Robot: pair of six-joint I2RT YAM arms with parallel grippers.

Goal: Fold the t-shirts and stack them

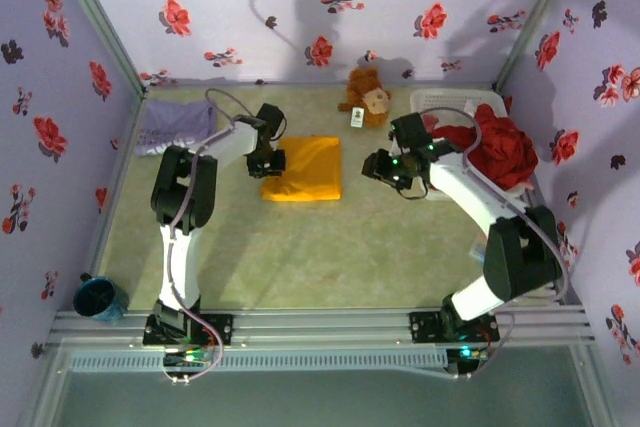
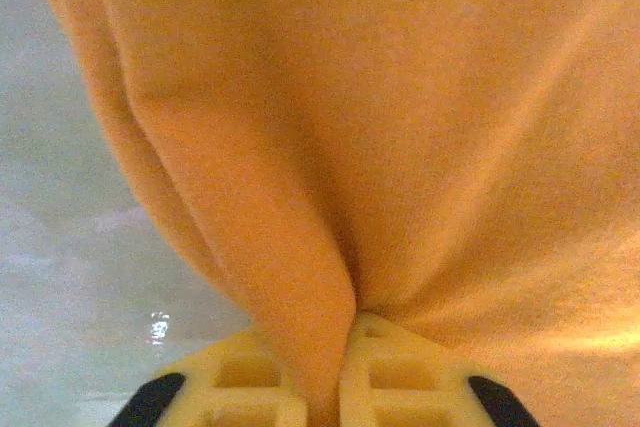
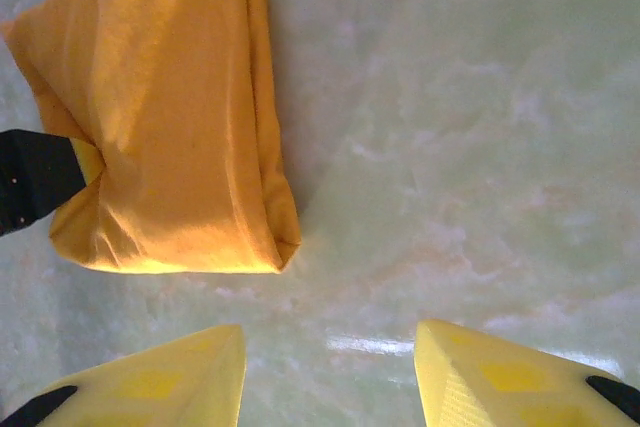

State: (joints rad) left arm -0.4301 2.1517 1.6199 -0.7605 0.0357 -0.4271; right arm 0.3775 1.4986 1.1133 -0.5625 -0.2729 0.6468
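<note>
Left tool (image 2: 330, 392) tight on orange-yellow t-shirt (image 2: 420, 117)

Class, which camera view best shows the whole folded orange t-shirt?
Top external: the orange t-shirt shows as a full folded rectangle. Right wrist crops its top edge. Left wrist gives a close-up of cloth pinched in the left end effector.

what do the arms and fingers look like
Both the left arm and right arm have white links with black joints on black bases. A thin light purple cable loops along each. Small green lights glow at the bases. The fingers are yellow, tapered, with black backing; the left fingers show a moulded grid.
</note>
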